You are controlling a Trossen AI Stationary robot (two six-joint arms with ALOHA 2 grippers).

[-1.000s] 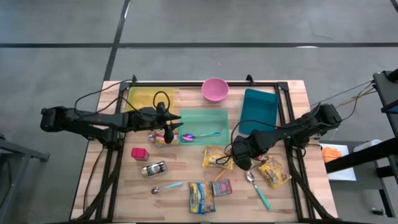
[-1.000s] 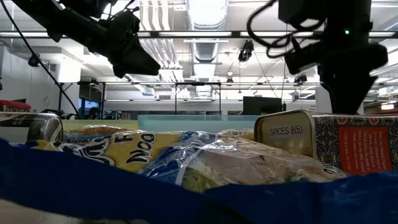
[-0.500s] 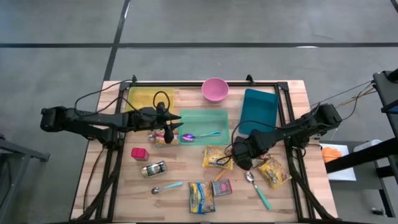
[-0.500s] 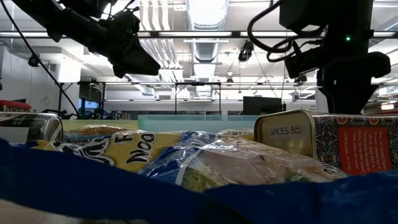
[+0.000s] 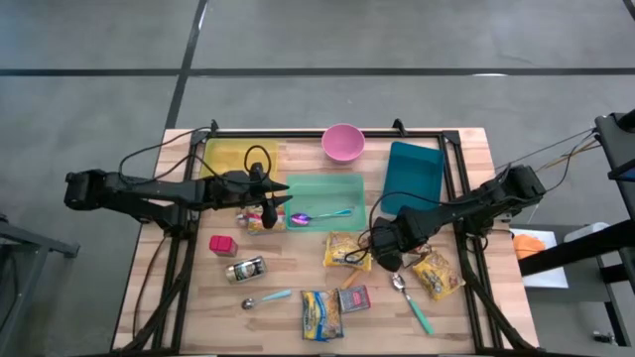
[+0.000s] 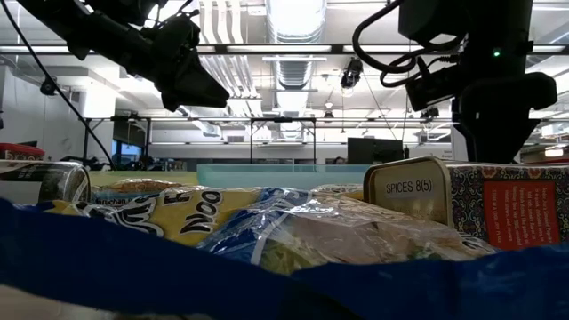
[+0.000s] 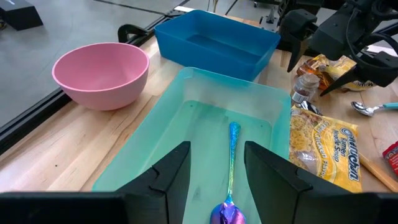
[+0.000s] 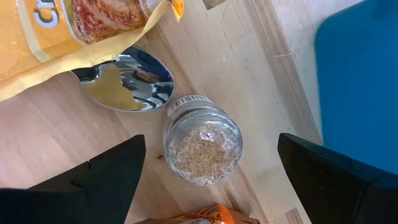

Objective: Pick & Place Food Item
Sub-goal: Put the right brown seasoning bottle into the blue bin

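Observation:
A small glass jar (image 8: 202,142) of pale grains stands upright on the wooden table, seen from above in the right wrist view. My right gripper (image 8: 211,155) hangs over it, pointing down and open, one finger on either side of the jar and apart from it. In the left wrist view the jar (image 7: 302,88) shows below that gripper. My left gripper (image 7: 216,165) stands open above the green bin (image 5: 337,188), where a shiny spoon (image 7: 231,158) lies on the bin's floor.
A metal spoon bowl (image 8: 124,84) and an orange snack bag (image 8: 74,37) lie close to the jar, and the blue bin (image 5: 414,177) is just beyond it. A noodle packet (image 5: 345,250), a pink bowl (image 5: 343,142), a yellow bin (image 5: 226,157), tins and more packets are spread over the table.

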